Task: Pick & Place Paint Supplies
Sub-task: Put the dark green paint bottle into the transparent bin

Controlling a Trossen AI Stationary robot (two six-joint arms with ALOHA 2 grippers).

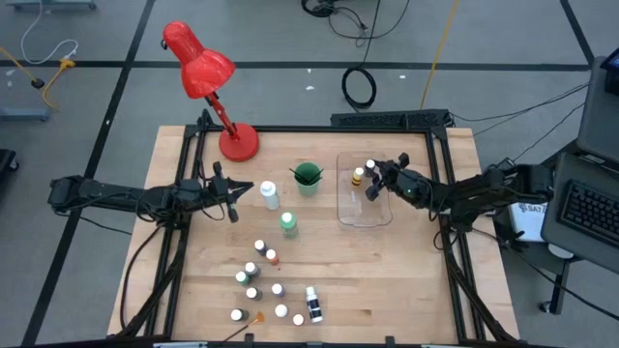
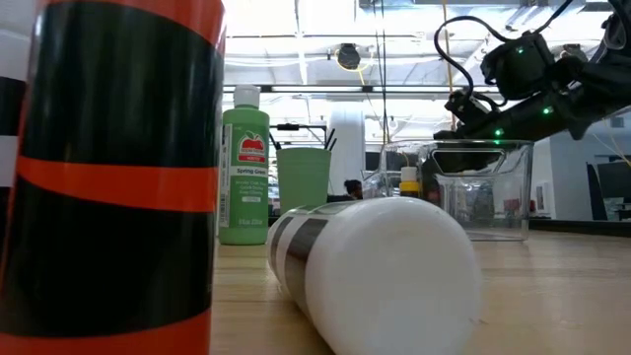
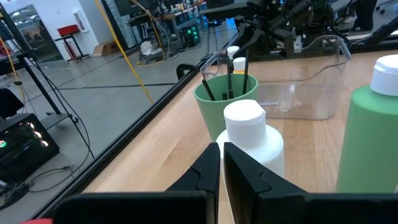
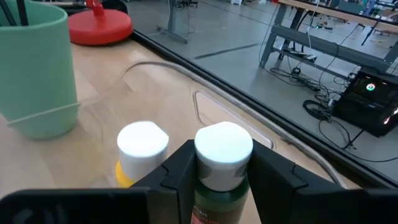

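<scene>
A small green paint bottle (image 4: 221,168) is held between the fingers of the right gripper (image 4: 222,171) inside the clear bin (image 1: 360,211), beside a yellow bottle (image 4: 138,155), near the table's (image 1: 406,280) far edge. The left gripper (image 3: 221,163) is kept closed, empty, by the white bottle (image 3: 249,134).

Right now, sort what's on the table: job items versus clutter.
Job:
small bottles
green bottle
white bottle
brushes
yellow bottle
bottle in right gripper

Not the job:
lamp
cup
bin
</scene>
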